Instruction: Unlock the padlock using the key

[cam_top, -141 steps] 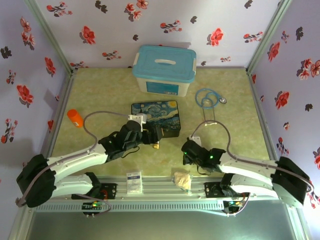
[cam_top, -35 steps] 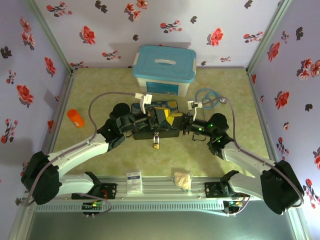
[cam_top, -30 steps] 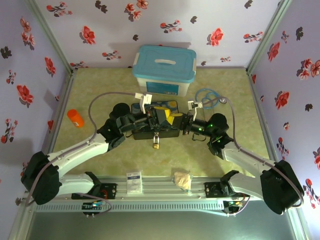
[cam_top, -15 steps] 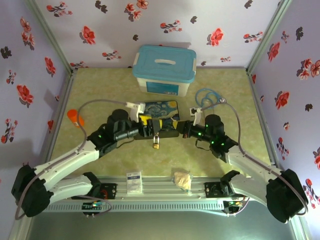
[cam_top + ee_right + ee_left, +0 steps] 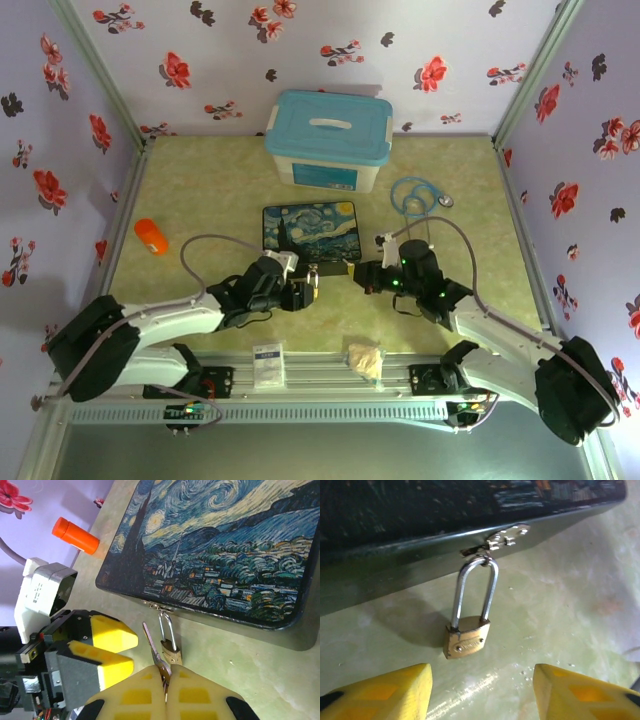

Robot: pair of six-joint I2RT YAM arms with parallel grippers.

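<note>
surface [image 5: 200,200]: carries starry-night box [image 5: 311,229] | left fingers [image 5: 385,692]: spread, either side of padlock, apart from it | right fingers [image 5: 135,697]: pressed together, pinching key | padlock [image 5: 466,638]: shackle through box hasp, brass body on surface | key [image 5: 151,644]: several cm right of and above padlock

A lab test booth: flower-papered walls [image 5: 330,50] enclose a green table [image 5: 200,190] on three sides, aluminium rail [image 5: 320,375] at the near edge

left gripper [image 5: 482,680] spread apart — right gripper [image 5: 166,672] pinched closed, both arms angled inward.
</note>
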